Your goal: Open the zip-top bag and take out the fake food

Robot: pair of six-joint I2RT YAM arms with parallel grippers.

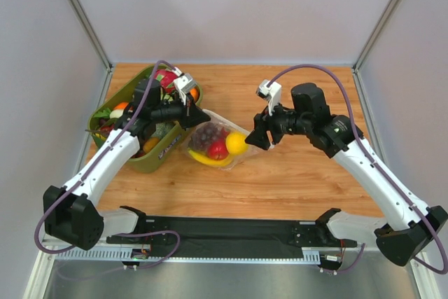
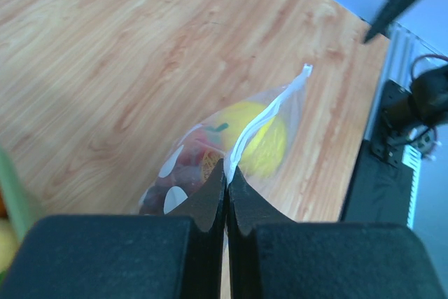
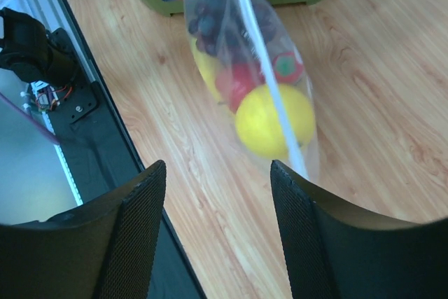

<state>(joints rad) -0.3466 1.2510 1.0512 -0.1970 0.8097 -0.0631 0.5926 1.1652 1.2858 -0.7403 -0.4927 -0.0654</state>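
Note:
The clear polka-dot zip-top bag (image 1: 222,131) hangs from my left gripper over the wooden table near its middle, holding a yellow lemon (image 1: 236,143), a red round fruit (image 1: 218,150), a purple grape bunch (image 1: 206,134) and a yellow banana (image 1: 205,160). My left gripper (image 1: 199,116) is shut on the bag's zip strip (image 2: 262,122) at its left end. The lemon shows through the bag in the left wrist view (image 2: 262,134). My right gripper (image 1: 256,136) is open and empty at the bag's right end. In the right wrist view the lemon (image 3: 274,120) and zip strip (image 3: 262,61) lie ahead of my open fingers (image 3: 308,243).
An olive-green bin (image 1: 155,155) full of other toy produce, including a pink dragon fruit (image 1: 166,78), stands at the left, right behind the left gripper. A black rail (image 1: 224,229) lies along the near edge. Grey walls close in the table.

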